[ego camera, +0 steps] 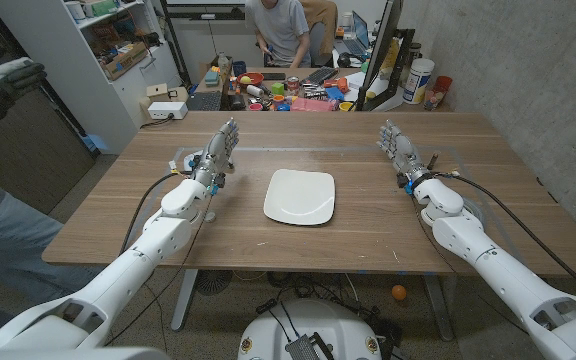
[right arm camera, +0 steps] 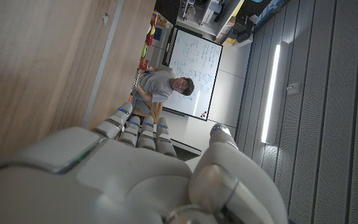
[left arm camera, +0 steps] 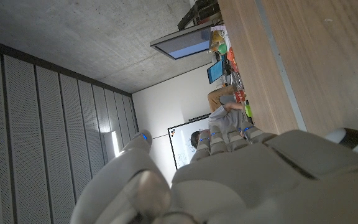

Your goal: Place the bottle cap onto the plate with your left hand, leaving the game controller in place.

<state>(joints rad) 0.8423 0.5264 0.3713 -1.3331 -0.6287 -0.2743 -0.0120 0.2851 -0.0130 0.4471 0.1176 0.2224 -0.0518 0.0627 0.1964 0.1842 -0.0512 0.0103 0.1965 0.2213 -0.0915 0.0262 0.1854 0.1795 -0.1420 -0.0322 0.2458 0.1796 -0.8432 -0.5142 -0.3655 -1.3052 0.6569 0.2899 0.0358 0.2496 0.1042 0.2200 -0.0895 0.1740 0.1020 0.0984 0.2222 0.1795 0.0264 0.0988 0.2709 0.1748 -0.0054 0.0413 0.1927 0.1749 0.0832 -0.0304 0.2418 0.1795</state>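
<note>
Two robot hands stand raised over the table [ego camera: 118,225], fingers apart and pointing away from the robot, nothing held in either. Left robot hand [ego camera: 218,152] is to the left of the plate [ego camera: 300,197]; right robot hand [ego camera: 399,148] is well to the plate's right. Both released.

Plate: white, square with rounded corners, mid-table, bare as far as the head view shows.

Bottle cap: cannot find it on the table. There is a small pale and bluish patch just beside the left robot hand, on its far-left side, partly hidden by the fingers; too small to tell what it is. Game controller: likewise not made out.

Wrist views give the palm sides of the hands, the wood grain, and a person [ego camera: 280,30] seated at a cluttered desk beyond the far edge.

Progress, judged: nothing on the plate, so the placing is not done. Left: locate cap, grasp with left robot hand, carry right to the plate, release.
</note>
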